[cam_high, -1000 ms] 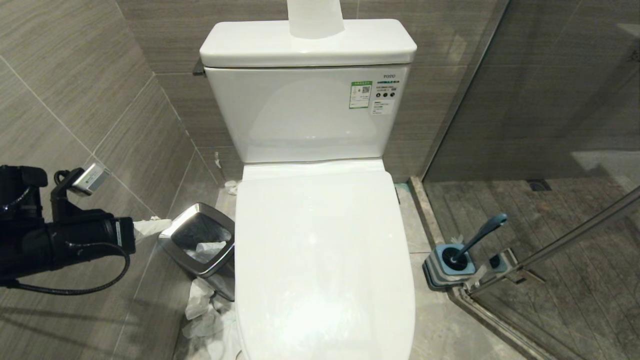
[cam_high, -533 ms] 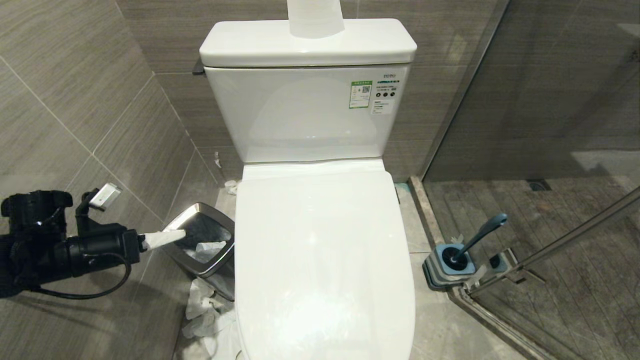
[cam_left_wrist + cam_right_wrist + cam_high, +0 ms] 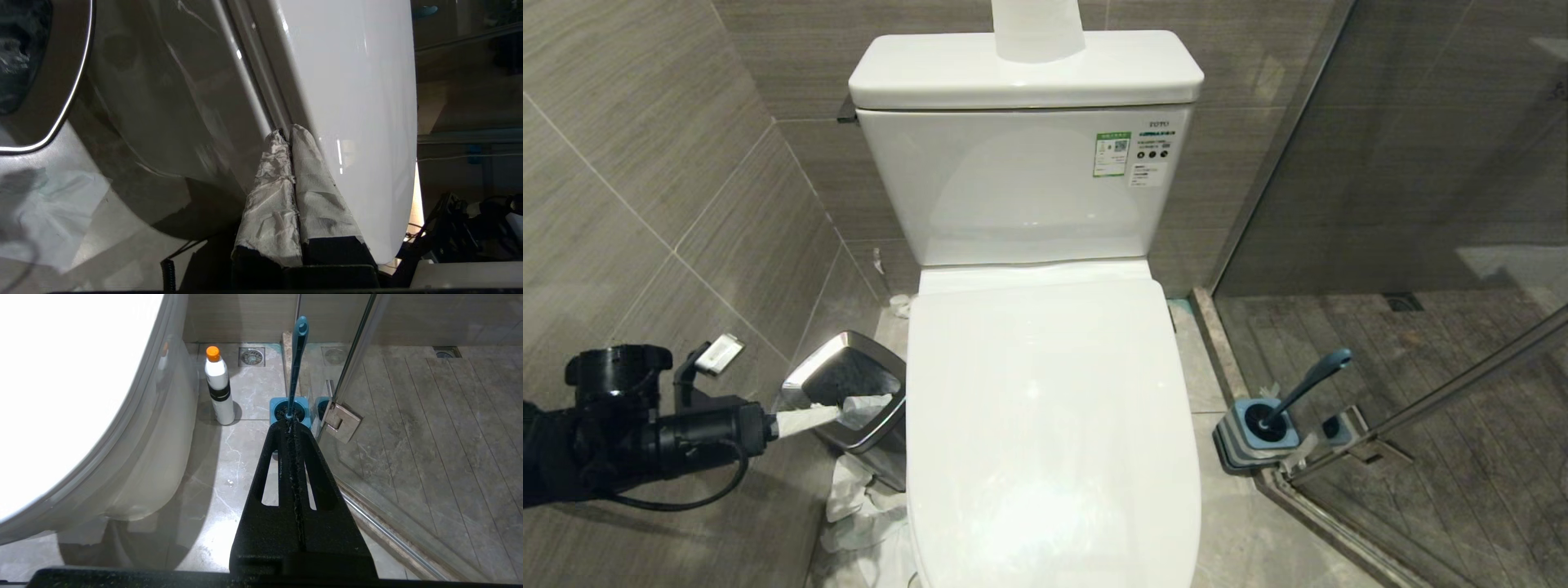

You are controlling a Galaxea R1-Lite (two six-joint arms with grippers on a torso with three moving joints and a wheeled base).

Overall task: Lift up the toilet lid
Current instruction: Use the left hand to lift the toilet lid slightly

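Note:
The toilet lid [image 3: 1054, 408] is glossy white and lies closed flat on the bowl. My left gripper [image 3: 836, 415] has white-wrapped fingers pressed together and empty. It hangs low at the lid's left side, over the bin, a short way from the lid's edge. In the left wrist view its gripper tips [image 3: 286, 131] point at the seam under the lid [image 3: 355, 81]. My right gripper [image 3: 291, 420] is shut and empty, low beside the bowl's right side, and is out of the head view.
A steel trash bin [image 3: 845, 392] with tissue stands left of the bowl, with crumpled paper [image 3: 858, 506] on the floor. A blue toilet brush [image 3: 1274, 408] and a glass shower door stand on the right. A white bottle [image 3: 219, 386] stands by the bowl. The tank [image 3: 1029, 180] is behind.
My left arm has come down and moved right, from beside the wall to over the bin, toward the lid's left edge. The lid has not moved.

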